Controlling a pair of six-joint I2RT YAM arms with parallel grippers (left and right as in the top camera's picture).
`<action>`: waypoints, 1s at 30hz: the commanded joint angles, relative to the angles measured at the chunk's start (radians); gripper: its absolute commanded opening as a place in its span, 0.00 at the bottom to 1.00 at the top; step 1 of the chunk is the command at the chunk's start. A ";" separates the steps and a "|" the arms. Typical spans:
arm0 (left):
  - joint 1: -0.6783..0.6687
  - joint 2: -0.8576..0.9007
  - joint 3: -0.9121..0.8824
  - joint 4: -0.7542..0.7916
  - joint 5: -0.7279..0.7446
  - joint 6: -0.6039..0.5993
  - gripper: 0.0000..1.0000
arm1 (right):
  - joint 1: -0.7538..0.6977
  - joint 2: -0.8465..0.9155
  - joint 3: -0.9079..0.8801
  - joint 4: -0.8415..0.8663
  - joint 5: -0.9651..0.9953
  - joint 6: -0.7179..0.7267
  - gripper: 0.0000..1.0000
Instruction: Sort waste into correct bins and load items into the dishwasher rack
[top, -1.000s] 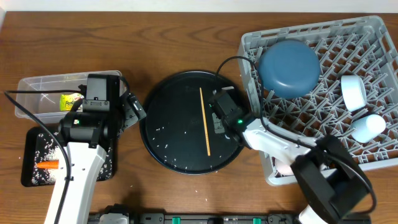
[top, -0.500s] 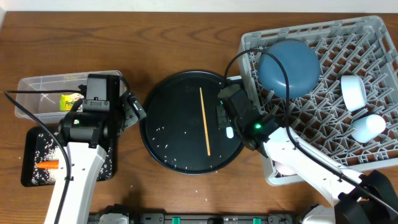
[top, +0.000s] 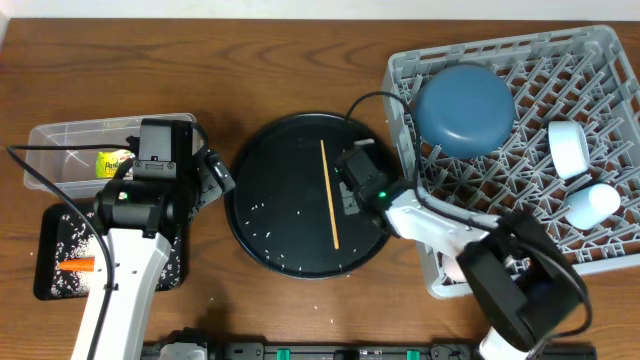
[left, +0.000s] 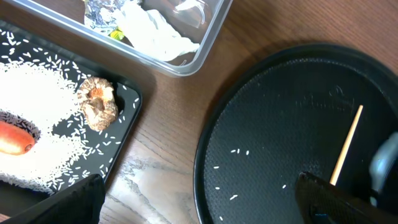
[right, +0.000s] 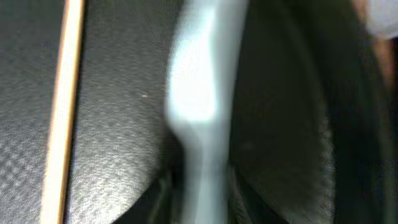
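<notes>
My right gripper (top: 352, 190) is low over the right side of the round black tray (top: 270, 200) and closing on the pale-blue utensil (right: 199, 93), whose handle runs between the fingers (right: 199, 186). The thin wooden chopstick (top: 328, 195) lies on the tray just left of it (right: 62, 106). My left gripper (top: 218, 175) is open and empty (left: 199, 193) above the table, between the shallow black tray (left: 127, 118) and the round tray (left: 280, 124). The clear tub (left: 199, 59) holds the tissue (left: 152, 31) and wrapper (top: 110, 162). The black tray holds rice (left: 37, 99), biscuit (left: 98, 102) and carrot (left: 13, 137).
The grey dishwasher rack (top: 600, 60) at the right holds the dark-blue plate (top: 465, 108) and two cups (top: 567, 148) (top: 590, 205). A few rice grains (top: 262, 210) are scattered on the round tray. The right arm's cable arcs over the rack's left edge.
Half a second ago the right gripper stood further right and nearer the front with the utensil; now it is back where it was a second ago. The left arm has not moved.
</notes>
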 joint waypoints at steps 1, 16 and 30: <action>0.005 -0.003 0.016 -0.005 -0.016 0.002 0.98 | -0.013 0.092 -0.003 -0.005 0.012 -0.003 0.21; 0.005 -0.003 0.016 -0.005 -0.016 0.002 0.98 | -0.008 -0.011 -0.003 0.000 -0.045 -0.004 0.01; 0.005 -0.003 0.016 -0.005 -0.016 0.002 0.98 | -0.009 -0.294 -0.003 -0.202 -0.056 0.087 0.01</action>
